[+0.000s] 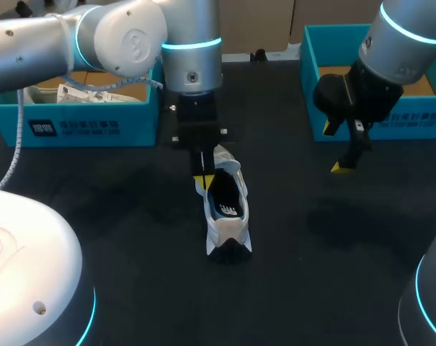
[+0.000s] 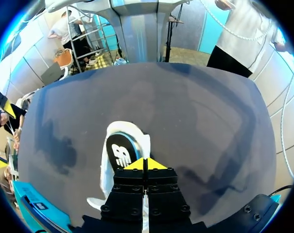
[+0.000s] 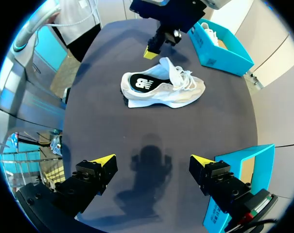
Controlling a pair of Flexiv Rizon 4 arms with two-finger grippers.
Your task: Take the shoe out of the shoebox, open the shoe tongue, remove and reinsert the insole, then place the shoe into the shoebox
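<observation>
A white shoe lies on the black table near the middle, heel toward me and toe away. Its black insole shows in the opening, also in the left wrist view and the right wrist view. My left gripper slants down at the shoe's left side by the tongue. Its yellow tips are pressed together over the tongue end of the opening; whether any tongue is pinched is hidden. My right gripper hangs open above bare table right of the shoe, nothing between its fingers.
An open blue shoebox stands at the back left with a second white shoe and paper inside. Another open blue box stands at the back right, close beside my right arm. The table's front half is bare black cloth.
</observation>
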